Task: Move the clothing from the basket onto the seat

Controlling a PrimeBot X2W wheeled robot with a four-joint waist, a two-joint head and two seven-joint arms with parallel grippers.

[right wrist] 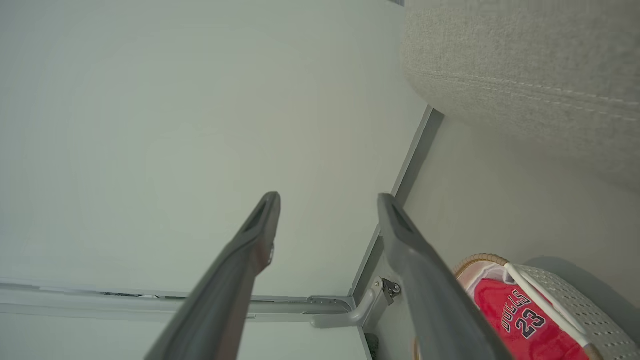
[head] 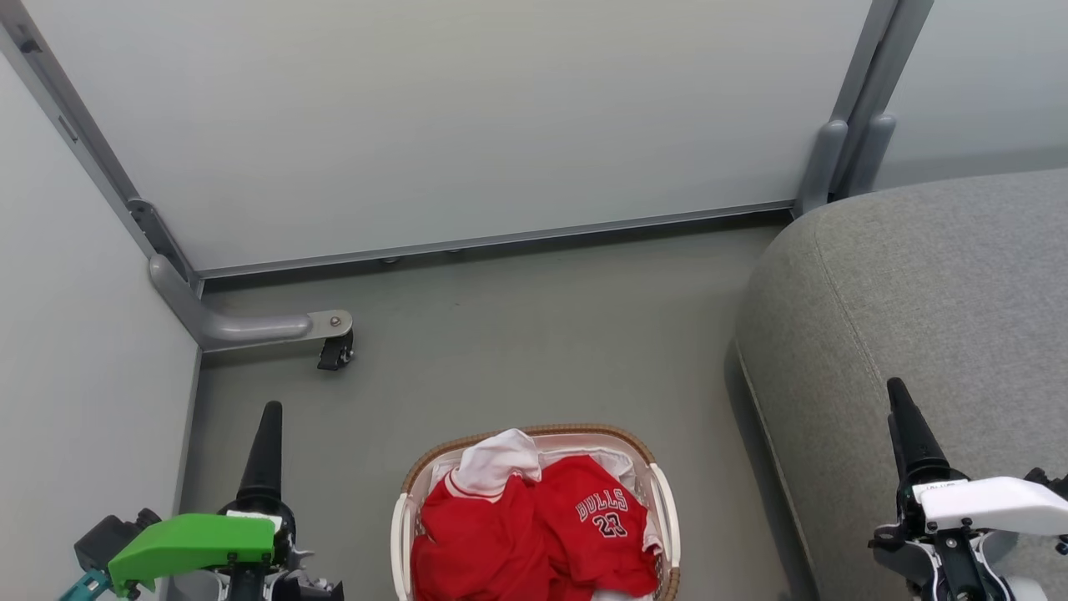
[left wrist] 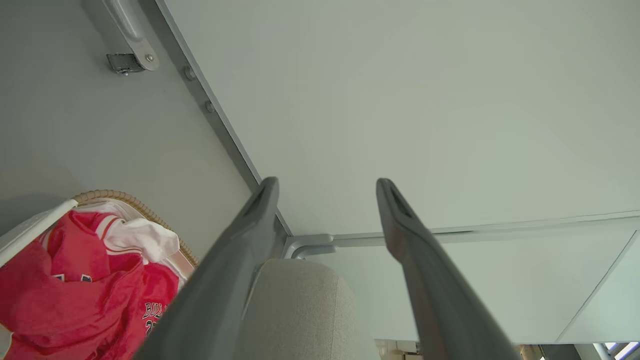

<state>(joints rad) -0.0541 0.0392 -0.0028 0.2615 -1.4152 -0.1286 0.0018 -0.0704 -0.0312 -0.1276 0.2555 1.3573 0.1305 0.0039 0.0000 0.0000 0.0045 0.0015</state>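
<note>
Nearest, the left gripper (left wrist: 326, 185) and the right gripper (right wrist: 328, 197) both hang with fingers spread wide and nothing between them. Between the two, on the grey floor (head: 517, 334), sits the basket (head: 534, 430) with the red clothing (head: 501, 542) heaped inside it, the "BULLS 23" jersey (head: 601, 509) on top. The seat (head: 918, 284) stands just right of the basket. Beyond runs a pale wall panel (head: 459, 125).

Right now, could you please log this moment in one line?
clothing: in basket | left hand: open | right hand: open | seat: beside basket
</note>
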